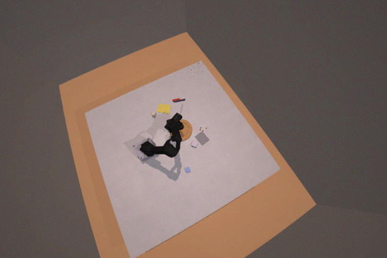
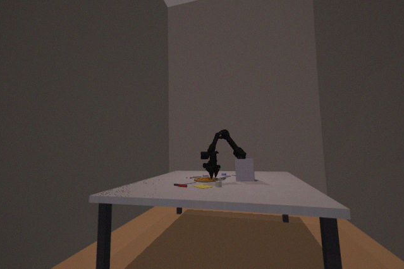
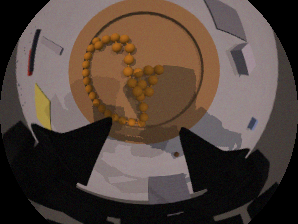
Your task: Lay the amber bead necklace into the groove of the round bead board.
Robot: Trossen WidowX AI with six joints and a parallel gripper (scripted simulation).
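The round wooden bead board (image 1: 186, 129) (image 3: 212, 75) lies flat on the table. The amber bead necklace (image 3: 86, 72) lies on it. In the wrist view, its left and lower-left beads follow the ring groove (image 3: 202, 65). Other beads cut inward at the top and form a bunch inside the ring; the groove's right side is bare. My gripper (image 2: 213, 177) (image 3: 147, 125) is open and empty, pointing down over the board's near edge. The lowest necklace beads show just beyond and between its fingertips. Whether a fingertip touches a bead cannot be told.
Around the board are a yellow sheet (image 1: 164, 108) (image 3: 43, 111), a red-and-black marker (image 1: 176, 100), a cream cylinder (image 1: 153, 114) (image 2: 218, 184), a grey square (image 1: 201, 138), a small pale box (image 1: 194, 143), a blue block (image 1: 188, 169) and several tiny brown balls (image 1: 202, 130).
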